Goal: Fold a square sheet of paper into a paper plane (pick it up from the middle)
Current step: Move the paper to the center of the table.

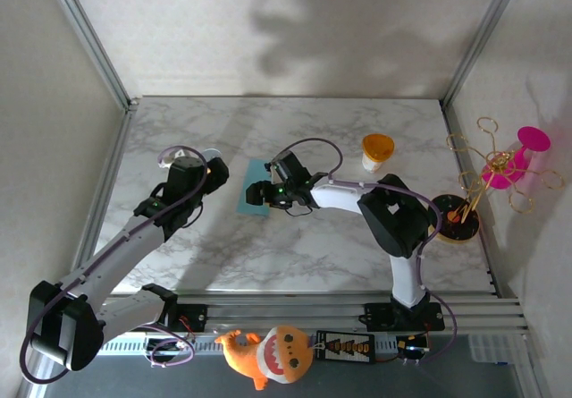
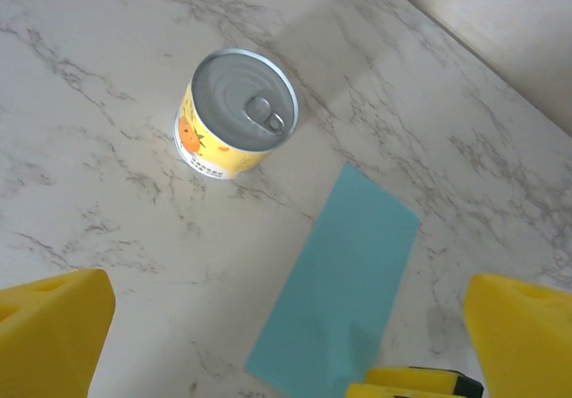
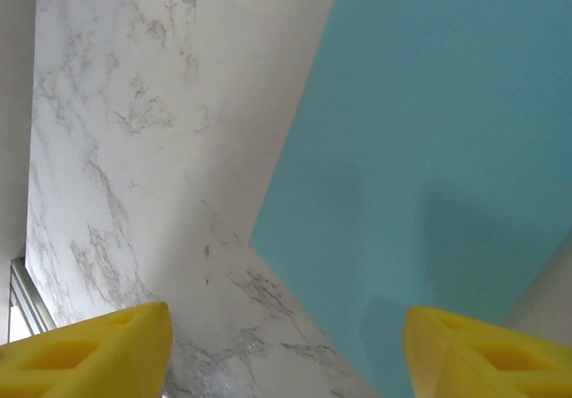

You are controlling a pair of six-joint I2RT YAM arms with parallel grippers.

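The square sheet of paper (image 2: 344, 282) lies flat on the counter (image 2: 107, 201), near the yellow can (image 2: 234, 112). It looks now like a narrow strip, so I think perhaps one fold is made. There is no pointed plane yet, and most of the folding is left. The right fingers (image 3: 80, 344) hang low over the paper, spread, gripping nothing. The left fingers (image 2: 54, 326) stand wide and empty.

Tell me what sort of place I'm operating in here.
Probably a robotics lab test cell: a marble-patterned table boxed in by plain white panels on metal framing, with props like a yellow can, an orange cup and a plush toy.
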